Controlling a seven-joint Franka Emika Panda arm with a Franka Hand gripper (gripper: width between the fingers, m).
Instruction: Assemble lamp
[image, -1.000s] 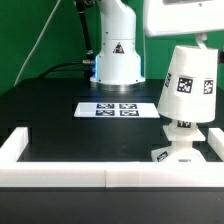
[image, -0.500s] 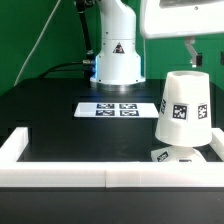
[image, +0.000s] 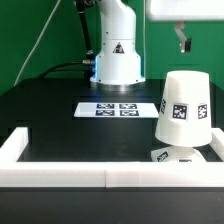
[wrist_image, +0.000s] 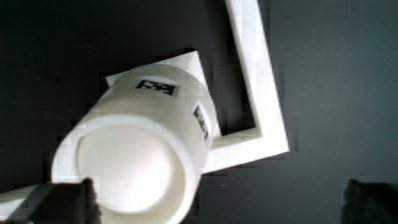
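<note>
Standing upright — shade (image: 183, 108) over base (image: 178, 155)

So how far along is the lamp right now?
Nearly finished, it seems. The shade sits over the base at the exterior view's right, hiding the bulb, so its seating cannot be checked. Nothing is in hand: the hand is above the shade and apart from it. What seems left is confirming the fit.

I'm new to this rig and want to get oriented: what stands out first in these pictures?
The big white shade, tagged on its side, sits over the lamp base in the corner of the white wall at the exterior view's right. The gripper hangs above it, holding nothing. Mid-table lies the marker board, before the robot's white pedestal.
</note>
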